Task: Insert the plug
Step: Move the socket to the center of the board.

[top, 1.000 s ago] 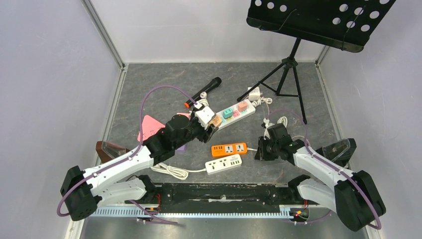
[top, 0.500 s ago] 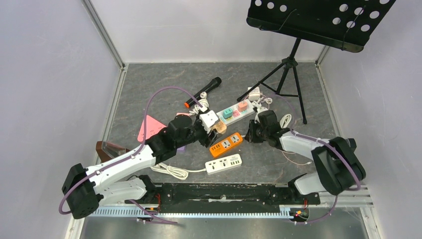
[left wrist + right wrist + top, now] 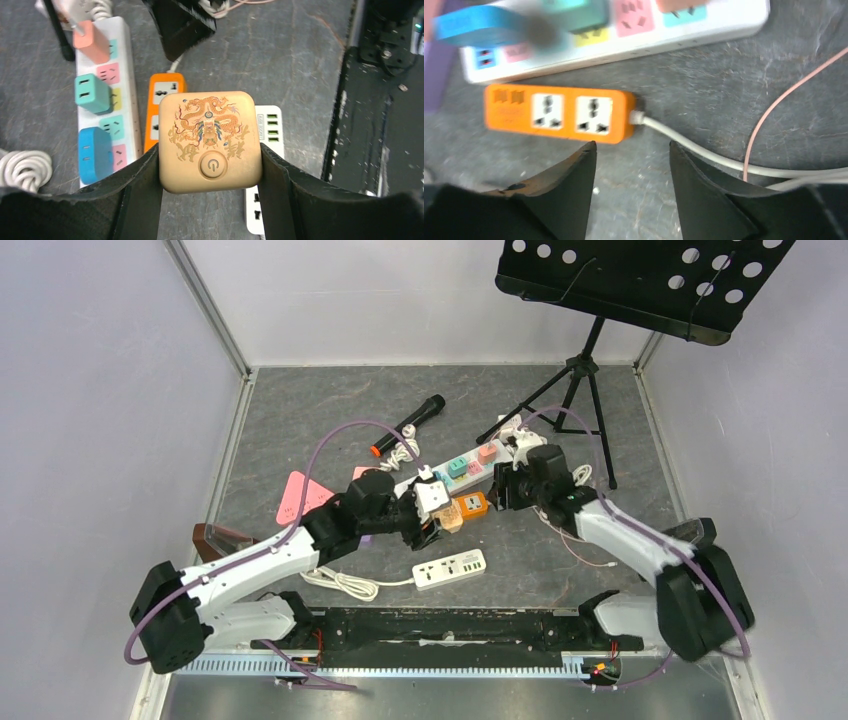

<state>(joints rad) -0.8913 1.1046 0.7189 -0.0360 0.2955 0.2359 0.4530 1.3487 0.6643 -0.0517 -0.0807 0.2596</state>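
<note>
My left gripper [image 3: 210,150] is shut on the plug [image 3: 210,142], a gold square block with a dragon print and a power button. It hangs above the orange power strip [image 3: 165,107], covering the strip's near part. From above, the plug [image 3: 434,500] sits just left of the orange strip [image 3: 470,504]. My right gripper [image 3: 631,145] stands open and empty, close to the orange strip [image 3: 559,114] near its cord end. In the top view the right gripper [image 3: 503,490] is at the strip's right end.
A long white strip [image 3: 462,468] holding coloured plugs lies behind the orange one. A small white strip [image 3: 450,568] lies in front. A music stand tripod [image 3: 575,370], a black torch [image 3: 410,423], a pink sheet [image 3: 297,495] and loose cables [image 3: 784,85] surround them.
The right gripper carried the orange strip up and left toward the plug, then opened and let it go. The left arm moved the plug toward the front, over the strip.
</note>
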